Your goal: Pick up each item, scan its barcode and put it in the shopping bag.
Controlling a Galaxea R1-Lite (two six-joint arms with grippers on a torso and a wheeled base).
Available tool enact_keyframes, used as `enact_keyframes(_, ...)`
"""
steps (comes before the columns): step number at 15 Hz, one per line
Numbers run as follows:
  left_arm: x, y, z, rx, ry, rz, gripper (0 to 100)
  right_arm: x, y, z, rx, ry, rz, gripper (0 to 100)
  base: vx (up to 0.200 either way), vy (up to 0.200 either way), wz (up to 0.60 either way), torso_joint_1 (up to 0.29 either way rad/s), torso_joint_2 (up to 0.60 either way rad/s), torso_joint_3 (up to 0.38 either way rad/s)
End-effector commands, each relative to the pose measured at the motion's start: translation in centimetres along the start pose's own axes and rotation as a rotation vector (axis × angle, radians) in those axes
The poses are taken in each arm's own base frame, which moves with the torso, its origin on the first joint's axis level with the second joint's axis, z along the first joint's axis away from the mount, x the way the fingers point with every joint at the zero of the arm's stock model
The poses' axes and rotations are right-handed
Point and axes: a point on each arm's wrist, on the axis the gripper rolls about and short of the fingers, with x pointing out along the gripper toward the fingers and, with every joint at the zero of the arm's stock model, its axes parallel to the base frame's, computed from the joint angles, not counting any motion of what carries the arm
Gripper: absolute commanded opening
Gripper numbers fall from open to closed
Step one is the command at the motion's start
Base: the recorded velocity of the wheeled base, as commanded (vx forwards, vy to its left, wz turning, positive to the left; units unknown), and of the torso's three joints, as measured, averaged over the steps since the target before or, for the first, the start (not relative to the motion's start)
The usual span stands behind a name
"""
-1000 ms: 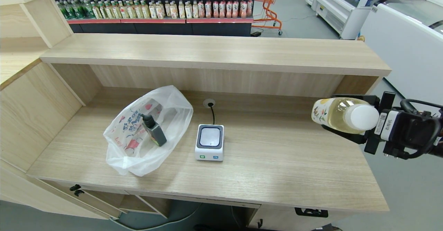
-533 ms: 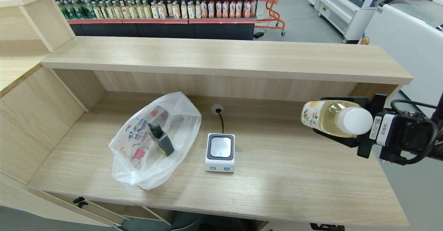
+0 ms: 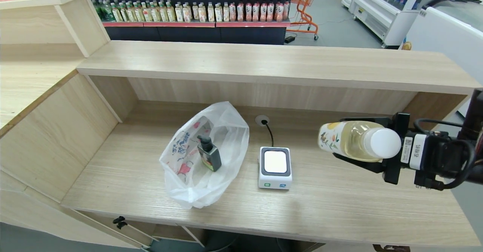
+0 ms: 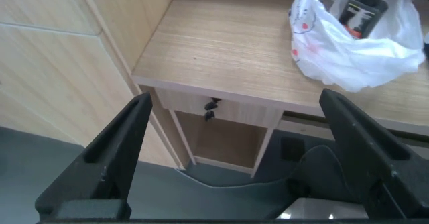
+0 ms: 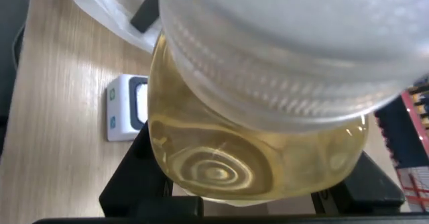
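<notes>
Bottle (image 3: 349,140) in right gripper (image 3: 356,142) hangs over counter's (image 3: 339,206) right end, scanner (image 3: 275,168) apart.

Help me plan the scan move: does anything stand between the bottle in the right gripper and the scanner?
Nothing visible does. The right gripper holds the bottle above the right end of the counter, and only bare counter lies between it and the scanner. The shopping bag sits beyond the scanner, to its left.
</notes>
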Motion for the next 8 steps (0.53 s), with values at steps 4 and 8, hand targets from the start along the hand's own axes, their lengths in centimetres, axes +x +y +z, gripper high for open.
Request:
enact_keyframes(4, 0.0, 0.0, 0.0, 0.000, 0.000, 0.000, 100, 1.2, 1.7, -2.8, 0.082, 0.020, 0.077, 0, 0.000, 0.000, 0.00, 0.000, 0.00, 0.000)
enact_keyframes(8, 0.0, 0.0, 0.0, 0.000, 0.000, 0.000, 100, 2.3, 2.8, -4.4, 0.136, -0.022, 0.144, 0, 0.000, 0.000, 0.00, 0.000, 0.00, 0.000)
